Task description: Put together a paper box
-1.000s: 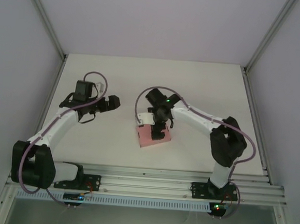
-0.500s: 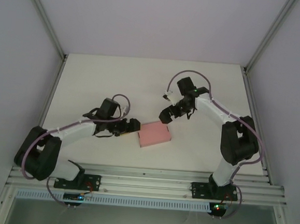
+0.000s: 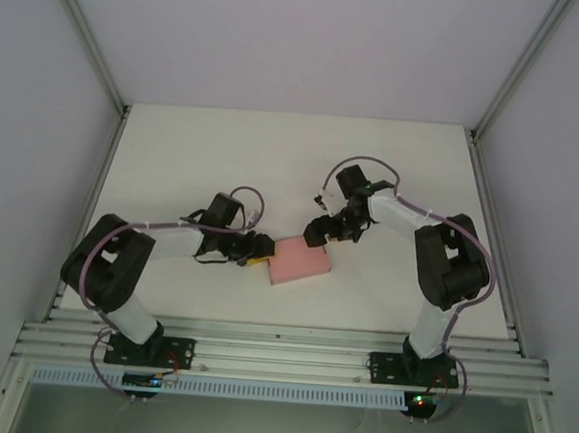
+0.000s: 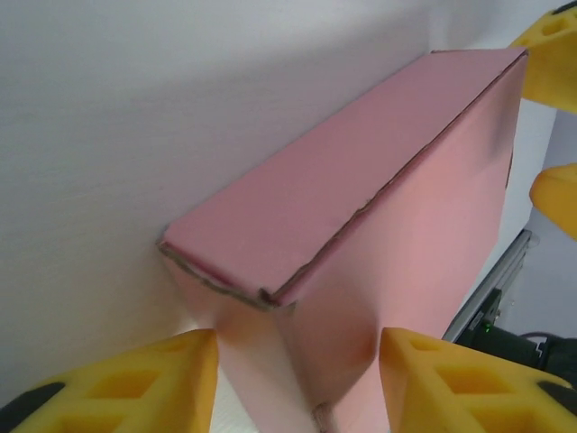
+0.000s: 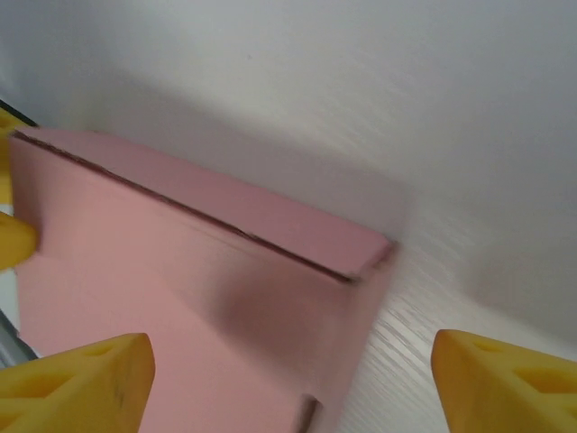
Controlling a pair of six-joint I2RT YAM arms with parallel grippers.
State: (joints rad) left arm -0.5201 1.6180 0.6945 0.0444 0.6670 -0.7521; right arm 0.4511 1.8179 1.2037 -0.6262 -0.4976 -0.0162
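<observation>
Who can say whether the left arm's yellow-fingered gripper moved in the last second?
Yes. The left gripper moved right and nearer the aluminium front rail, reaching the salmon-pink card box.

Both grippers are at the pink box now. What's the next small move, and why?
Probably ease the right gripper shut on the corner of the paper box. Its fingers straddle that corner with a gap showing on one side, while the fingers of the left gripper look flush against the opposite end. The box lies closed, flat on the table.
</observation>
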